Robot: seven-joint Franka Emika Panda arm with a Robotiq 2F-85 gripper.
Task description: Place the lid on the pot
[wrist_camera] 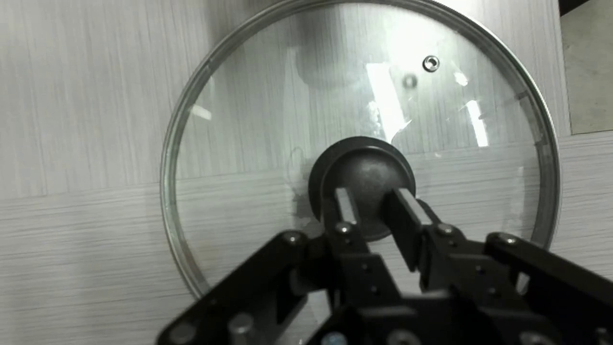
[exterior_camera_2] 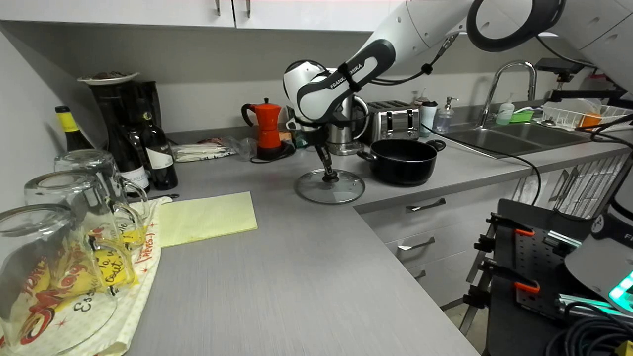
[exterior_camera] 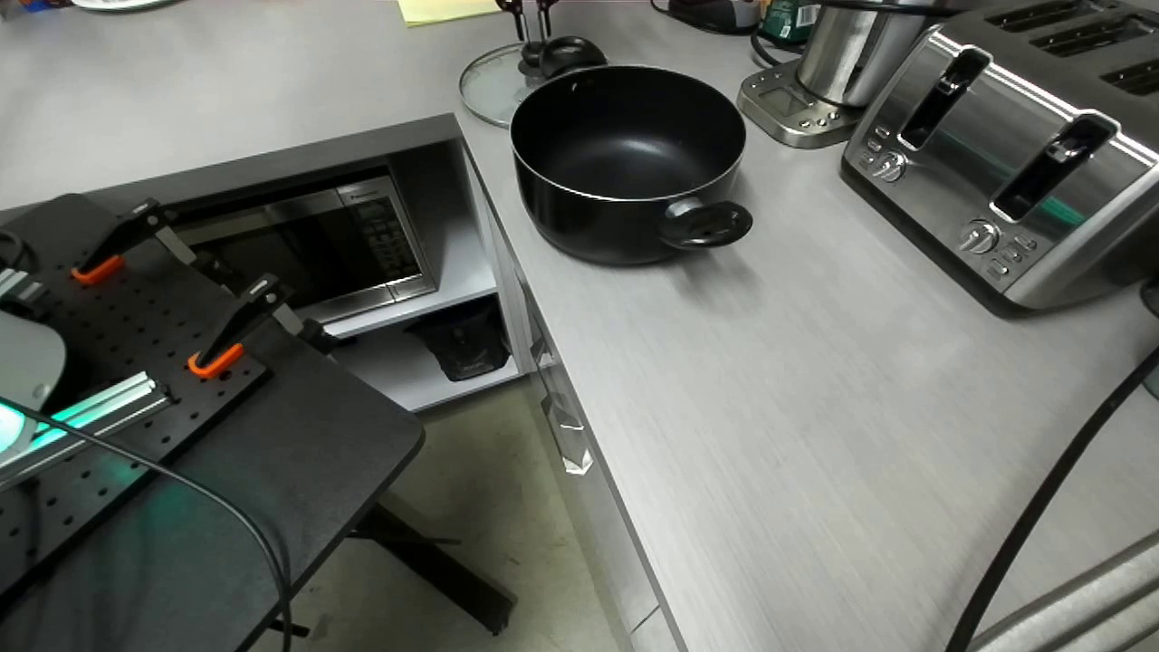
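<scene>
1. In an exterior view the pot (exterior_camera: 598, 226) hides part of the lid (exterior_camera: 493, 86).
2. The claw (wrist_camera: 373, 199) stands parted at the knob (wrist_camera: 366, 165); whether it pinches, I cannot tell.
3. The lid, clear glass with a thin shiny rim, lies on the grey counter (exterior_camera_2: 296, 277) beside the black pot.
4. The arm (exterior_camera_2: 410, 29) reads "FRANK… EMIKA", a strap (exterior_camera_2: 349, 77) between; the microwave (exterior_camera: 335, 244), "Panasonic".

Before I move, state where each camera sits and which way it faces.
In the wrist view: camera on the arm, facing down at the lid; the gripper shows.
In an exterior view: camera high, looking down at the pot; gripper and base show.
In an exterior view: camera near the mugs, facing the back wall; arm, gripper and base show.
Both exterior views share pot and lid.
</scene>
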